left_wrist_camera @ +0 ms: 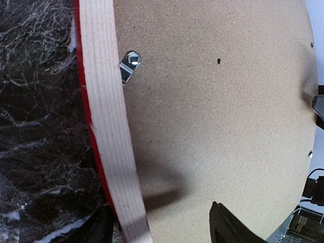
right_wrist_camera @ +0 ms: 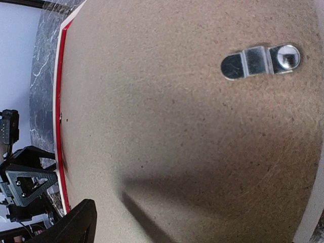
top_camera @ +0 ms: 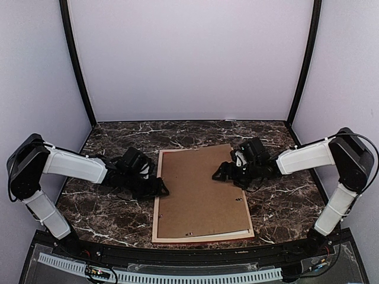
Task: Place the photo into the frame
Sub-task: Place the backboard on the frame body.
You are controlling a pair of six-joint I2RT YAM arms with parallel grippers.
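The frame [top_camera: 155, 222] lies face down on the marble table [top_camera: 284, 207], its near side right at the table's front edge, with free room on the other sides. A brown backing board [top_camera: 198, 195] lies on its back. The left gripper [top_camera: 156, 188] stands open astride the pale, red-edged left rail. The right gripper [top_camera: 222, 173], jaws apart, is over the board and holds nothing.

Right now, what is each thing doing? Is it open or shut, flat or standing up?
frame: lying flat, face down on the table
backing board: resting on the frame's back, a little crooked
left gripper: open, straddling the frame's left rail
right gripper: open over the backing board, holding nothing
photo: not in sight
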